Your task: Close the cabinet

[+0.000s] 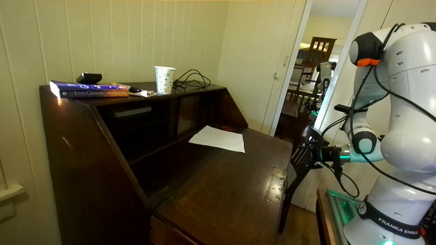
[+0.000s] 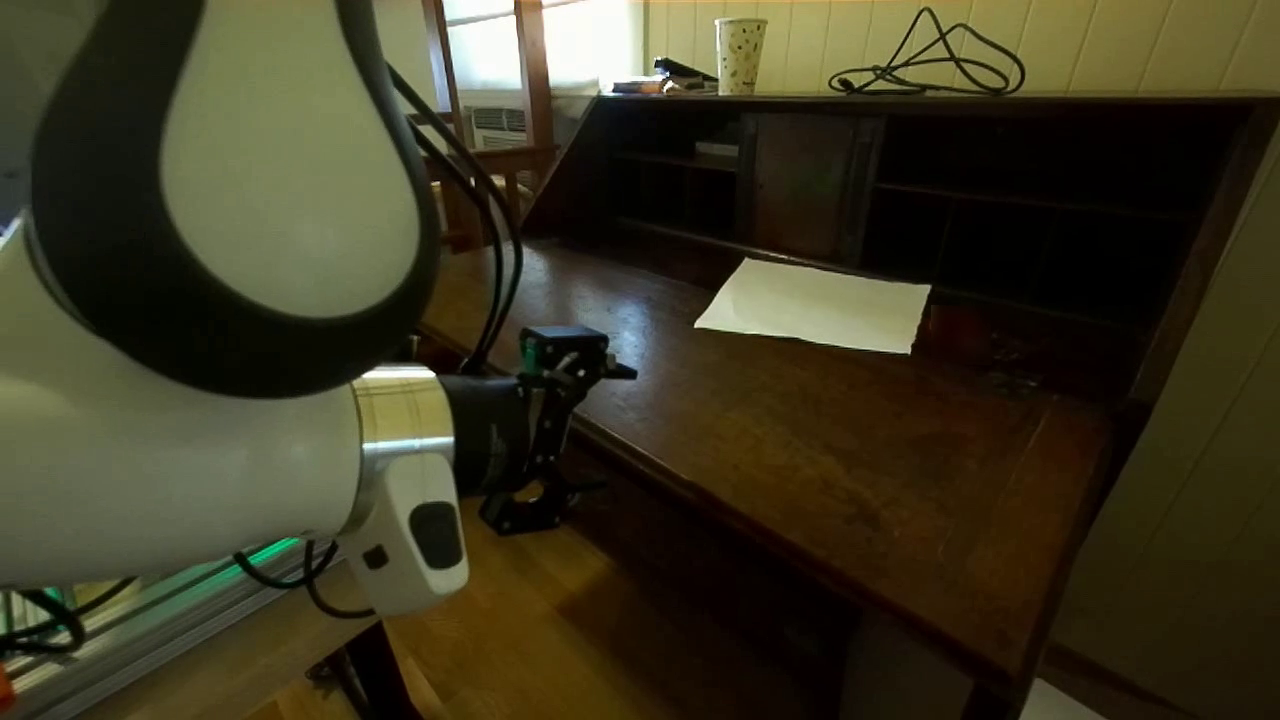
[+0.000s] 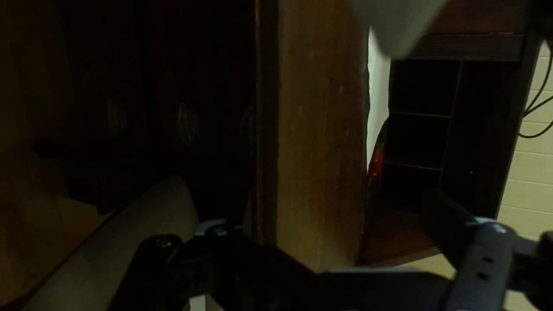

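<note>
The cabinet (image 1: 81, 160) is dark reddish-brown polished wood, with its dark inner compartments exposed. It also shows in an exterior view (image 2: 805, 185). Its hinged front panel (image 1: 218, 190) is folded down and lies about flat; it also shows in an exterior view (image 2: 850, 440). My gripper (image 2: 605, 430) is open and empty, at the panel's front edge. In the wrist view, the panel (image 3: 319, 129) appears between the two fingers of the gripper (image 3: 332, 233), one finger toward its upper side and one toward its underside. I cannot tell whether they touch it. The lower front is dark.
A white paper sheet (image 1: 221, 139) lies on the panel near the compartments, with a small red thing (image 1: 227, 128) beside it. A paper cup (image 1: 165, 80), black cables (image 1: 192, 80) and a book (image 1: 93, 93) sit on top. A dark chair (image 1: 296, 173) stands by the panel's front edge.
</note>
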{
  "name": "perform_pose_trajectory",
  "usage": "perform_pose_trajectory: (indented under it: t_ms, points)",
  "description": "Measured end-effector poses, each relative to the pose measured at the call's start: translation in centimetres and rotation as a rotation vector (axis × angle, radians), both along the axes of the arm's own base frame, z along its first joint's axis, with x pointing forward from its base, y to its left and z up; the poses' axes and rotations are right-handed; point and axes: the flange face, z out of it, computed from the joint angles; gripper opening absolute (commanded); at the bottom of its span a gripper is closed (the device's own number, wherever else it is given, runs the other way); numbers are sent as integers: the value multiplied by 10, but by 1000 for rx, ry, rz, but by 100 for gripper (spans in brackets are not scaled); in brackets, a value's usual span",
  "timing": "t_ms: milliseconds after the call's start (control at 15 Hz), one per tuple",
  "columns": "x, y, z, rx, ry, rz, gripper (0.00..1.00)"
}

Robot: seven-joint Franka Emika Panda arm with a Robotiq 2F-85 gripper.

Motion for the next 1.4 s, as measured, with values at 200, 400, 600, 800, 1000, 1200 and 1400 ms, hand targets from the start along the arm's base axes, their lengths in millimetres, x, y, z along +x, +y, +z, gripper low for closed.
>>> perform_pose_trajectory:
  t_ms: [200,400,600,800,1000,1200,1400]
  points:
    - [0,0,-1,0,1,2,100]
    - [5,1,-4,8,-3,23,100]
    - [17,-1,-9,24,-15,60,100]
    - [30,-5,-20,39,0,94,100]
    - [38,-5,-32,52,18,122,100]
    - [51,-2,-43,69,13,149,100]
    - [64,0,-47,84,-16,173,100]
